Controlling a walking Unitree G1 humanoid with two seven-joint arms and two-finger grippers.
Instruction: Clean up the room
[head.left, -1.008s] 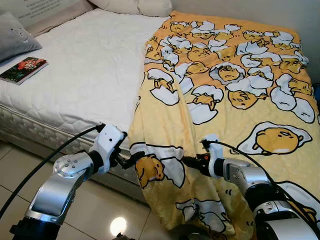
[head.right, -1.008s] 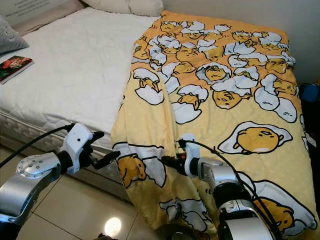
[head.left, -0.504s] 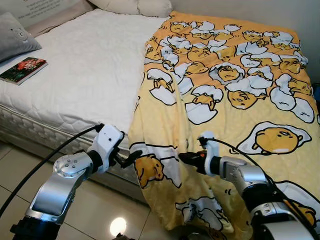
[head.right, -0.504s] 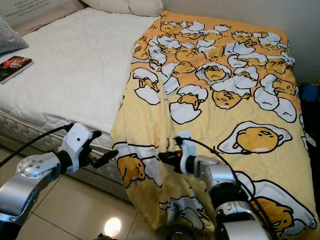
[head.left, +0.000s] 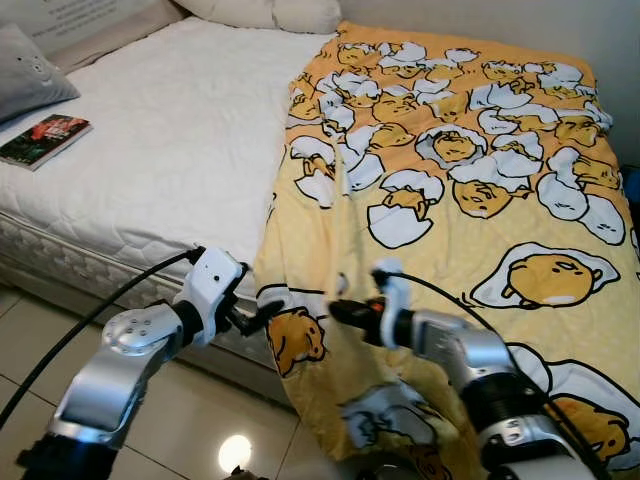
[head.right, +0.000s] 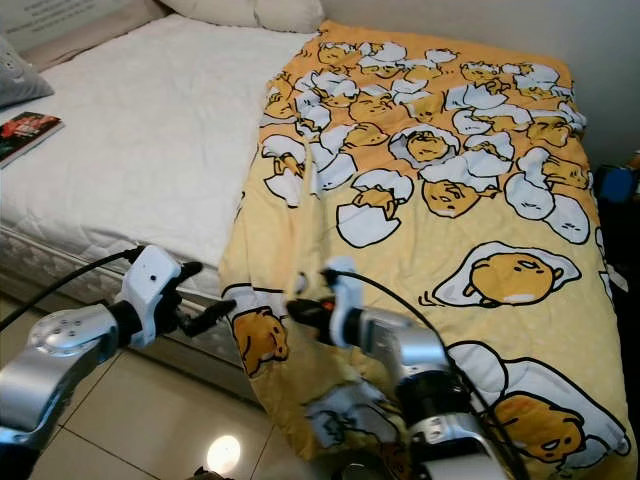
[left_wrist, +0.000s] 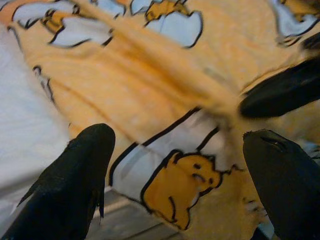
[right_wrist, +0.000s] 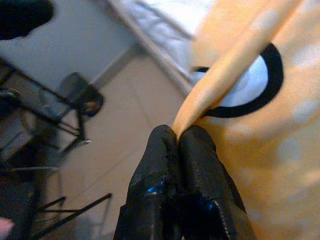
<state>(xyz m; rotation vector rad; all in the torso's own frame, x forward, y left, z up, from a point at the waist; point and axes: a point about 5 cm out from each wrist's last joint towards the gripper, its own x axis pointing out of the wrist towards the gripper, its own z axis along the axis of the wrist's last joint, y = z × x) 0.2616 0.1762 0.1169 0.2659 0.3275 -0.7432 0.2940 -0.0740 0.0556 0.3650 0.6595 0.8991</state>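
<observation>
My right tool (head.left: 340, 312) is pinched tight on a fold of the yellow egg blanket (head.left: 470, 190). The blanket lies over the right side of the bed (head.left: 170, 140), and its near edge hangs down toward the floor (head.left: 200, 430). My arm hides part of that hanging edge. My left tool (head.left: 258, 318) is open, just beside the blanket's corner. I cannot tell if it touches. A book (head.left: 46, 139) lies far off on the white mattress. A gray pillow (head.left: 30, 82) is cut off at the edge.
</observation>
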